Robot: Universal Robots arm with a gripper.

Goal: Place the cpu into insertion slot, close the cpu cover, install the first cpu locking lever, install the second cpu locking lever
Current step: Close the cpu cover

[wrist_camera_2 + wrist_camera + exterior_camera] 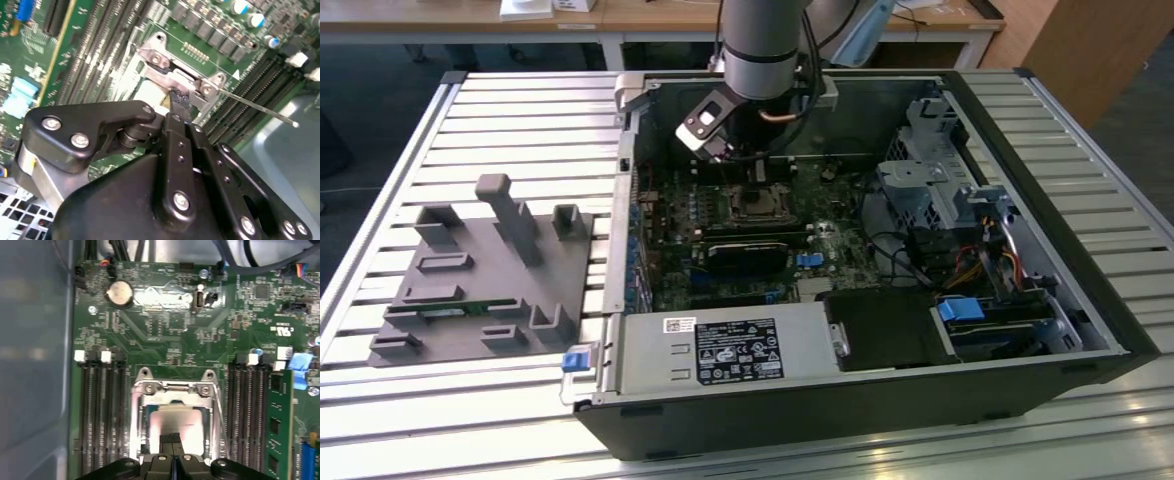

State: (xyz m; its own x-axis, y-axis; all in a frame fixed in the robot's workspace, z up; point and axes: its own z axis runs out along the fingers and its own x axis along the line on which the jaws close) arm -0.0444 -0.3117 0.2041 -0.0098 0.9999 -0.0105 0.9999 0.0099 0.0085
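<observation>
Aluminium slats form the table point(427, 130), which carries an open black case point(854, 420) lying on its side. A grey fixture point(480, 290) sits on the slats, at the exterior view's left of the case. The arm point(761, 40) reaches down into the case over the green motherboard point(170, 330). In the first wrist view the cover point(172, 388) lies as a metal frame around the socket. The cpu point(176, 421) sits inside that frame, its silver top showing. A thin lever point(260, 107) juts out from the socket's corner. The claw point(170, 436) hangs just over the cpu, its fingers pressed together.
</observation>
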